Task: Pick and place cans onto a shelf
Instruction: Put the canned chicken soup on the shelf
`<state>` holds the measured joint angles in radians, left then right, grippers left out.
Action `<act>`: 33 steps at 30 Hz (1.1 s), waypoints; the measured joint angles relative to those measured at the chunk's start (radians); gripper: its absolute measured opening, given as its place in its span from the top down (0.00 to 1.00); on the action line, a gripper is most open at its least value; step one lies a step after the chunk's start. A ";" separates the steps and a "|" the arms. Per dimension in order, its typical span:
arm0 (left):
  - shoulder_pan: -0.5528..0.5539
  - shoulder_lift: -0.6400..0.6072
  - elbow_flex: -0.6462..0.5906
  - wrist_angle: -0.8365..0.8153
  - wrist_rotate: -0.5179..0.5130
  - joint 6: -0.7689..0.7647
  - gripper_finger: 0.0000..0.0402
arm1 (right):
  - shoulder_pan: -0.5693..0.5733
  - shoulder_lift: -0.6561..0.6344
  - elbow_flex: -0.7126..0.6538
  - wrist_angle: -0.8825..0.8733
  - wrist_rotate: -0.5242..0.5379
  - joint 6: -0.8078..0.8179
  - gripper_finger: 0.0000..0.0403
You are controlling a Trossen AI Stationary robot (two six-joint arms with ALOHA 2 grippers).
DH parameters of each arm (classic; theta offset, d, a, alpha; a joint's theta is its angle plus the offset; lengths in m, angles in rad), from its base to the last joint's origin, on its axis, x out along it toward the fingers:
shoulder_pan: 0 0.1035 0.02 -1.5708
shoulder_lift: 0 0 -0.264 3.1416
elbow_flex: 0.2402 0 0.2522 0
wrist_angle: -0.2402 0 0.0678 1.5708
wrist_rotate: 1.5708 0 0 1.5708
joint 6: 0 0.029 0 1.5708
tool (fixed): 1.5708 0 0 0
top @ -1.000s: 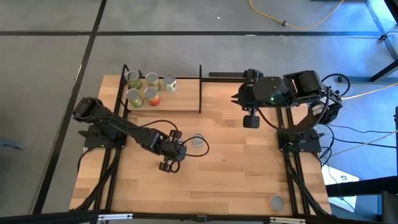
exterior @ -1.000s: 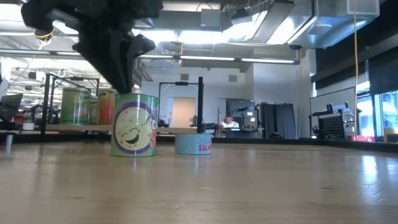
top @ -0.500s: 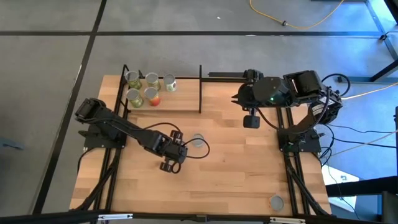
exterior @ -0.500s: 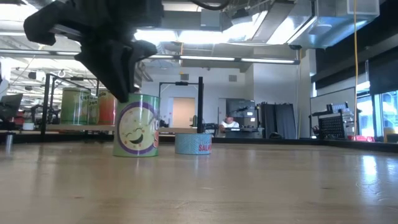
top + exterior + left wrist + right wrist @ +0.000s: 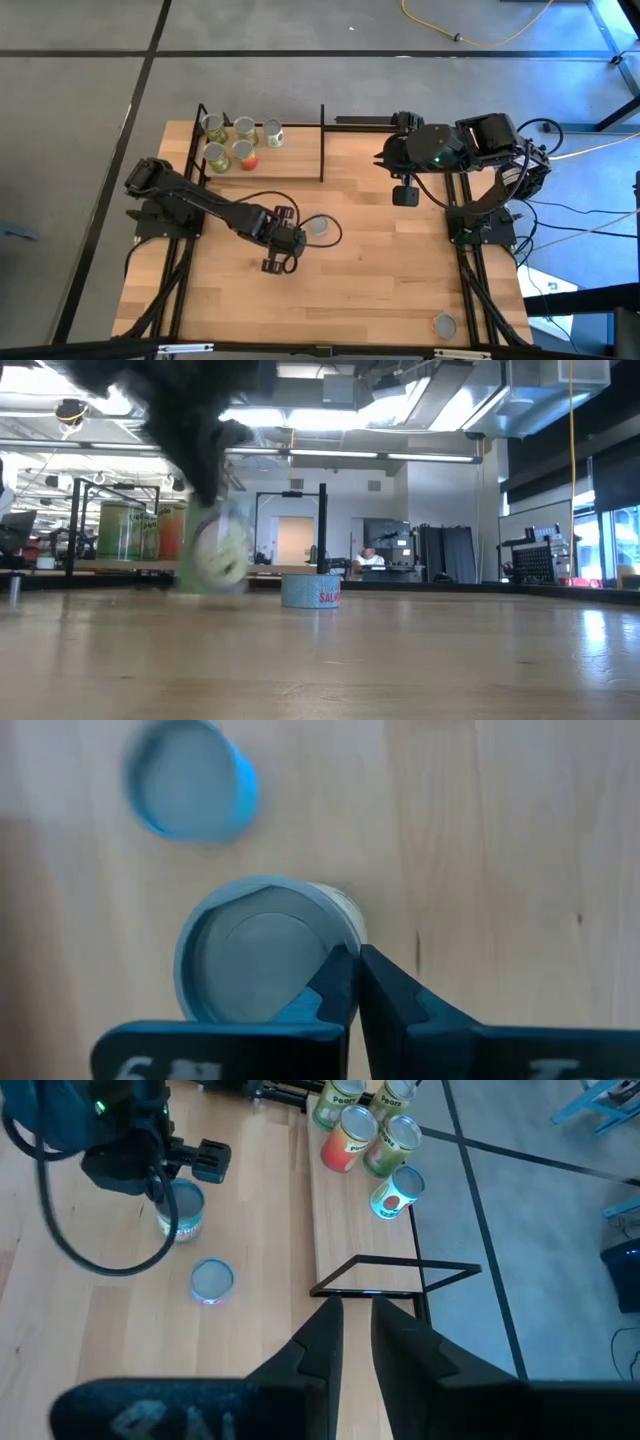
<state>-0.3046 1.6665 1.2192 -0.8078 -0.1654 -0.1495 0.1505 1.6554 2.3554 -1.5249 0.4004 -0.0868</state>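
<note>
Light-wood tabletop (image 5: 380, 260), open workshop behind it; shelf (image 5: 262, 150) sits at the far left corner with five cans already on it, one white-labelled can (image 5: 272, 134) looks to be lying on its side; left tool (image 5: 291, 240) is mid-tabletop on the green-yellow can (image 5: 262, 958), and in the left wrist view its fingers (image 5: 345, 988) read pressed together on the can's rim, pinching its thin wall, so a real grip; low view shows that can (image 5: 218, 550) smeared and off the tabletop, so my read is it's being lifted; risk: a weak pinch on the rim lets it tip and it rolls into the low blue tin (image 5: 318, 226) just beside it, or away across the tabletop; any regrasp needs the fingers opened first; right tool (image 5: 356, 1342) waits near the shelf's right end, fingers slightly apart, nothing in them; one more grey can (image 5: 444, 324) sits well apart at the near right edge.
</note>
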 joint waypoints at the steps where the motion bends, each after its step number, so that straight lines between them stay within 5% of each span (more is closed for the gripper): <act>1: 0.004 0.000 0.031 -0.022 -0.017 0.011 0.99 | 0.000 0.000 0.000 0.000 0.000 0.000 0.85; 15: 0.214 -0.005 0.371 -0.409 -0.263 -0.044 1.00 | 0.000 0.000 0.000 -0.007 0.000 0.000 0.85; 33: 0.605 -0.005 0.204 -0.301 -0.167 -0.057 1.00 | 0.000 0.000 0.000 -0.026 0.000 0.000 0.85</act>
<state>0.3000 1.6611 1.4230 -1.1091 -0.3322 -0.2068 0.1505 1.6554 2.3554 -1.5513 0.4000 -0.0868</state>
